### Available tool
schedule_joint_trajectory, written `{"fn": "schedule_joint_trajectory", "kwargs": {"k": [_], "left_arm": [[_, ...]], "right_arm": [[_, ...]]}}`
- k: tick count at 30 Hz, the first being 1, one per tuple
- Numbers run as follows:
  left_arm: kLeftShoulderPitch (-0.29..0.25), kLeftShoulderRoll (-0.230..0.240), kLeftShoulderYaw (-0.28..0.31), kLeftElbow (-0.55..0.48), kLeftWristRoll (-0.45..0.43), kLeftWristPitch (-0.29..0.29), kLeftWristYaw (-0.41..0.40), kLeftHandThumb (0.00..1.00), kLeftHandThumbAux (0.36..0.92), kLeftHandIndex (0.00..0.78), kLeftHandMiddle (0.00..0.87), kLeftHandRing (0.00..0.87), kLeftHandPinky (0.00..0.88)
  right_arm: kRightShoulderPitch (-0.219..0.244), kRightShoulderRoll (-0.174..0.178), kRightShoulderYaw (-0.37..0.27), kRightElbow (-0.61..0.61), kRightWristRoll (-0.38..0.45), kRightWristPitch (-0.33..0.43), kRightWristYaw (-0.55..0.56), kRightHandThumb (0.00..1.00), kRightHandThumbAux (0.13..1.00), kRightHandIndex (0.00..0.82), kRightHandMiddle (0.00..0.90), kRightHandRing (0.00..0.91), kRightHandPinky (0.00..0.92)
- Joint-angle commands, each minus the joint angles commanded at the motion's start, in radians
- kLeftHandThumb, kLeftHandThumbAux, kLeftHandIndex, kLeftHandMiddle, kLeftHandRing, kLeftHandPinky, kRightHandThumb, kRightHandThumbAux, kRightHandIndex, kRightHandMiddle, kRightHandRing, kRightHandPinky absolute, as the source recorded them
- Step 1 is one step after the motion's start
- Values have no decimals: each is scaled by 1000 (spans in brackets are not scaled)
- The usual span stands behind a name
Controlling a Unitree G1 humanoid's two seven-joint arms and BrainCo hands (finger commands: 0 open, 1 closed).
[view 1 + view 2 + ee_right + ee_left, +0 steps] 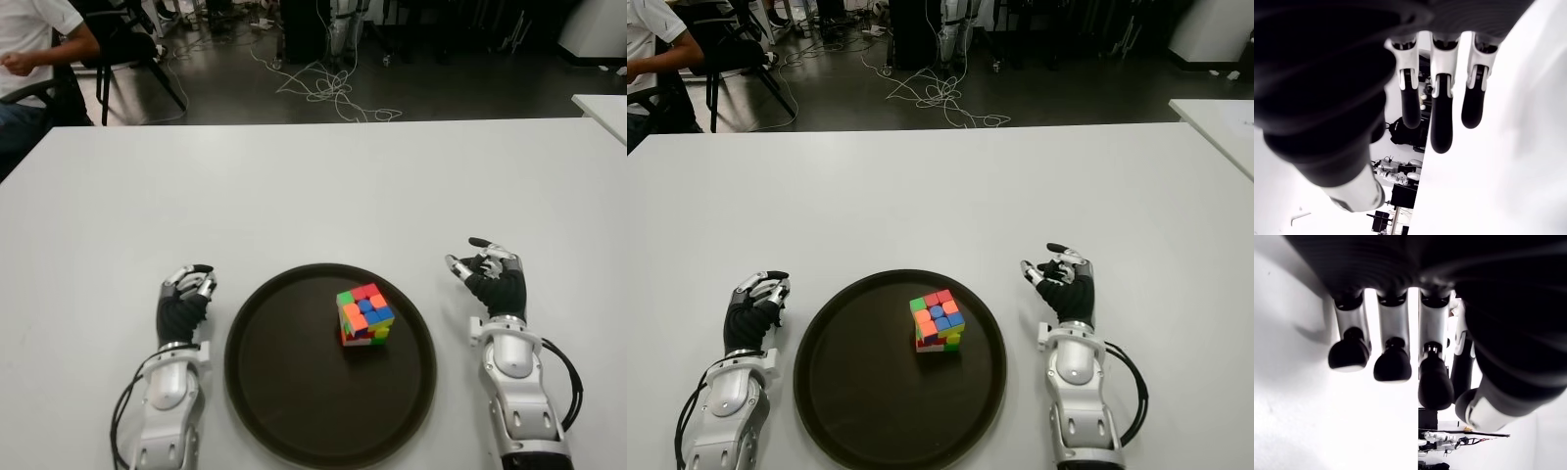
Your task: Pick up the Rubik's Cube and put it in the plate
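Multicoloured Rubik's Cube (365,314) sitting inside the round dark brown plate (284,411), a little right of the plate's centre and toward its far half, flat on one face. No long axis to a cube; turned at an angle, one vertical edge pointing toward the robot, top face showing pink, orange, blue and green squares. Plate lying on the white table (313,186), near its front edge. Left hand (185,299) just left of the plate, fingers loosely curled, holding nothing. Right hand (493,274) just right of the plate, fingers loosely curled, likewise holding nothing. Person's arm (44,49) far beyond the plate, past the table's far left corner
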Motion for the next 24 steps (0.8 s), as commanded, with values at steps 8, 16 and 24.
{"fn": "schedule_joint_trajectory", "kwargs": {"k": [8, 16, 24], "left_arm": [[4, 5, -2, 13, 11, -22, 6, 709, 706, 444, 788, 817, 820], [2, 6, -1, 22, 11, -31, 6, 708, 706, 444, 787, 815, 819], [-1, 5, 3, 26, 0, -32, 2, 708, 706, 443, 784, 814, 818]], "right_arm": [[9, -1, 18, -3, -37, -7, -15, 298, 859, 781, 848, 856, 854], [6, 1, 17, 0, -44, -1, -15, 292, 865, 783, 844, 853, 853], [1, 3, 21, -4, -61, 22, -23, 273, 868, 781, 844, 853, 854]]}}
